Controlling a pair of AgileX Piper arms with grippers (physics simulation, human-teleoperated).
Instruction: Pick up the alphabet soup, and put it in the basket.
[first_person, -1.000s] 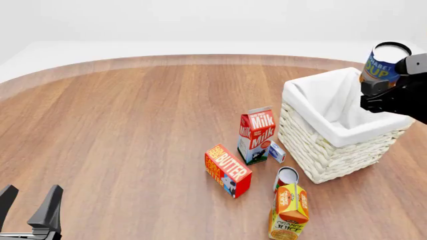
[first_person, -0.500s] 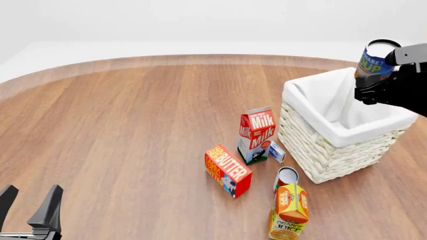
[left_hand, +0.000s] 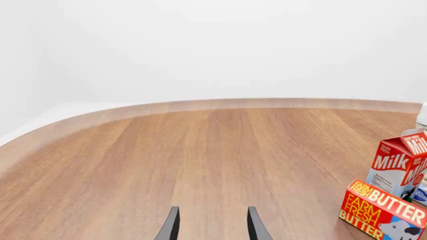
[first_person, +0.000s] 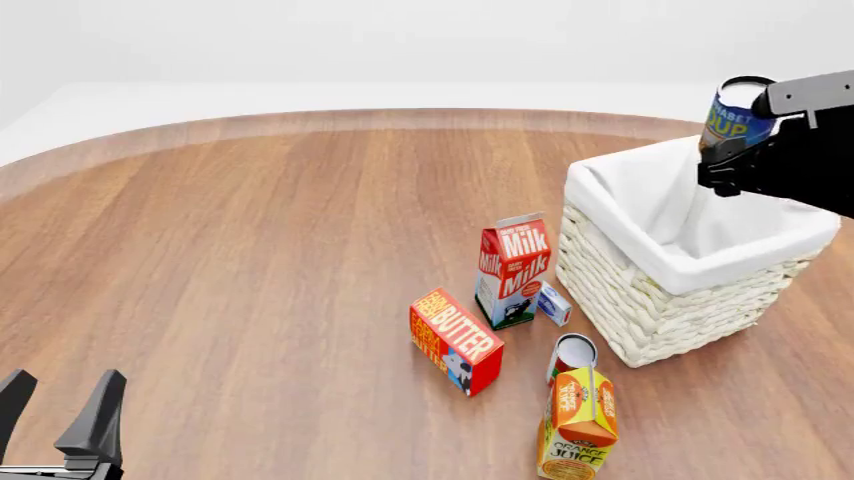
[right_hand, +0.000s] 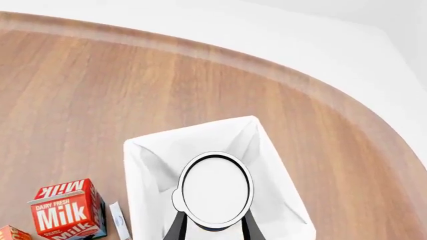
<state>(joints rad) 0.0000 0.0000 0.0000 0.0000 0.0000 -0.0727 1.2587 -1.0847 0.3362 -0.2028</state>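
We are holding the short cylindrical alphabet soup can (first_person: 735, 112) with its blue label and silvery-white top in the right gripper (first_person: 731, 160), the jaws closed on its sides. In the front view it is hanging in the air at about 2 o'clock, above the far right part of the large square white wicker basket (first_person: 627, 290) — clear of the cloth liner, touching nothing but the jaws. From the right wrist camera we are looking straight down on the can's flat top (right_hand: 215, 189), with the basket's white-lined opening (right_hand: 150, 165) spreading out beneath it and the two dark fingers (right_hand: 176, 229) showing on either side of the can.

The left gripper (first_person: 58, 415) is sitting low at 7 o'clock over the wooden bench (first_person: 267, 250), its jaws standing apart and holding nothing; the left wrist camera is showing both fingertips (left_hand: 171, 225) with bare wood between them.

Near the middle of the bench, at about 5 o'clock, the red-and-white milk carton (first_person: 514, 268) is standing upright just beside the basket, a small blue-and-white box (first_person: 554, 303) leaning by its base. The red butter box (first_person: 455, 340) is lying nearer to us, and the orange juice carton (first_person: 577, 425) is standing at the near edge with a small red-and-white can (first_person: 571, 355) just behind it.
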